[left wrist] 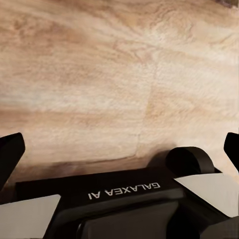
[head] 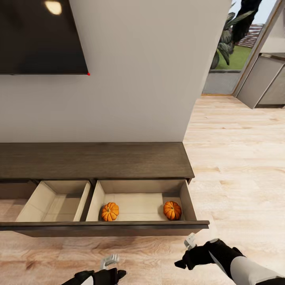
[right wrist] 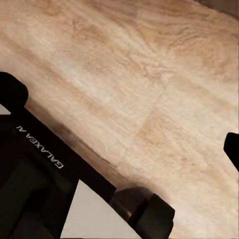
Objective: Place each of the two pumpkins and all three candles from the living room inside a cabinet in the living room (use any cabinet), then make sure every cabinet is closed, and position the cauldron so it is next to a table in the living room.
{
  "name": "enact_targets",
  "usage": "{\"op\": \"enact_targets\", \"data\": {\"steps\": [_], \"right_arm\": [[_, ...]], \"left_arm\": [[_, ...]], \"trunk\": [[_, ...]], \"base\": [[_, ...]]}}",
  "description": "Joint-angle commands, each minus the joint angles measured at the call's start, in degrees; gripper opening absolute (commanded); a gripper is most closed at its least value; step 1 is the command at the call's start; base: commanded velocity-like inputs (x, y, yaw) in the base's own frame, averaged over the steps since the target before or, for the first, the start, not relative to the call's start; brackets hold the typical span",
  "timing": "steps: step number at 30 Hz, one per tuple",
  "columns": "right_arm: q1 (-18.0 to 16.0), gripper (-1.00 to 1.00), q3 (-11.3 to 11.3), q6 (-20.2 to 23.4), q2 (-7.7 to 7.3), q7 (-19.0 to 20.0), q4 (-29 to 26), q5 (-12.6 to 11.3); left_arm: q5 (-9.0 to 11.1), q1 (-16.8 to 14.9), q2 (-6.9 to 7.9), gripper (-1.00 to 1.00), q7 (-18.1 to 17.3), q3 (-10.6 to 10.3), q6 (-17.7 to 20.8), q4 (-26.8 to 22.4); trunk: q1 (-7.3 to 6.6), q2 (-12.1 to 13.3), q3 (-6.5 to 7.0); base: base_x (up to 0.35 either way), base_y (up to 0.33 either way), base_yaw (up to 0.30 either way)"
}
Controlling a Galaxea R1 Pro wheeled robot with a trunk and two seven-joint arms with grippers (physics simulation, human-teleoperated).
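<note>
The long dark-brown cabinet (head: pixel 95 160) stands against the wall with two drawers pulled out. In the right drawer (head: pixel 138 206) lie both orange pumpkins, one at its left end (head: pixel 110 211) and one at its right end (head: pixel 172 210). The left drawer (head: pixel 59 204) looks bare inside. My left gripper (head: pixel 109 261) hovers open over the floor in front of the drawer front. My right gripper (head: pixel 190 241) is open too, just in front of the right drawer's corner; one dark fingertip (right wrist: pixel 231 144) shows over the floorboards. Candles, cauldron and table are out of view.
A dark TV screen (head: pixel 39 35) hangs on the wall above the cabinet. Light wooden floor (head: pixel 237 166) stretches to the right towards a glass door (head: pixel 233 47) and grey kitchen cupboards (head: pixel 263 81). Both wrist views look down on floorboards and my own black base (left wrist: pixel 124 199).
</note>
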Motion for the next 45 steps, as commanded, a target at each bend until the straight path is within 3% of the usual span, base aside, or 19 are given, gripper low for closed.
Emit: {"op": "enact_targets", "data": {"steps": [1,5,8,11,15,20,22,23,26,32,45], "right_arm": [[-0.01,1.0,0.02,-1.7,0.35,-2.61,0.78,-1.28],[0.03,1.0,-0.01,-7.92,1.45,-13.06,3.09,-4.17],[0.03,1.0,-0.02,-12.46,3.05,-19.23,4.43,-5.59],[0.26,1.0,-0.02,-17.78,5.19,-26.42,6.34,-7.27],[1.11,1.0,-0.02,-20.95,6.02,-32.13,7.04,-8.33],[1.4,1.0,-0.02,-21.71,7.73,-33.87,7.25,-14.26],[1.62,1.0,-0.02,-21.82,8.48,-34.06,7.31,-15.49],[2.11,1.0,-0.02,-22.05,8.82,-34.62,7.3,-15.98],[2.81,1.0,-0.02,-23.76,9.01,-36.32,7.3,-15.99],[3.72,1.0,-0.02,-27.13,9.56,-37.54,7.3,-16.14],[4.15,1.0,-0.02,-27.6,9.64,-38.3,7.38,-16.18]], "left_arm": [[-0.02,0.0,-0.11,1.0,1.44,-0.03,-1.6,0.18],[-0.13,0.0,-1.69,1.0,10.24,-0.13,-7.13,0.48],[-0.28,0.0,-2.25,1.0,13.13,-0.16,-10.13,0.48],[-0.39,0.0,-2.41,1.0,14.02,-0.14,-12.7,0.48],[-0.41,0.0,-3.02,1.0,14.27,-0.09,-13.45,0.56],[-0.41,0.0,-3.22,1.0,14.46,-0.11,-13.6,0.63],[-0.41,0.0,-3.24,1.0,15.45,-0.21,-13.61,0.58],[-0.52,0.0,-3.4,1.0,18.13,-0.24,-13.66,0.34],[-1.15,0.0,-3.84,1.0,19.83,-0.25,-14.73,0.35],[-4.27,0.0,-4.34,1.0,20.49,-0.17,-16.91,0.47],[-4.72,0.0,-4.13,1.0,20.65,-0.15,-18.19,0.57]], "trunk": [[0.0,0.0,0.0],[0.0,0.0,0.0],[0.0,0.0,0.0],[0.0,0.0,0.0],[0.0,0.0,0.0],[0.0,0.0,0.0],[0.0,0.0,0.0],[0.0,0.0,0.0],[0.0,0.0,0.0],[0.0,0.0,0.0],[0.0,0.0,0.0]], "base": [[-0.003,0.0,0.0],[-0.001,0.0,0.0],[0.0,0.0,0.0],[0.0,0.0,0.0],[0.0,0.0,0.0],[0.0,0.0,0.0],[0.0,0.0,0.0],[0.0,0.0,0.0],[0.0,0.0,0.0],[0.0,0.0,0.0],[0.026,0.0,0.0]]}}
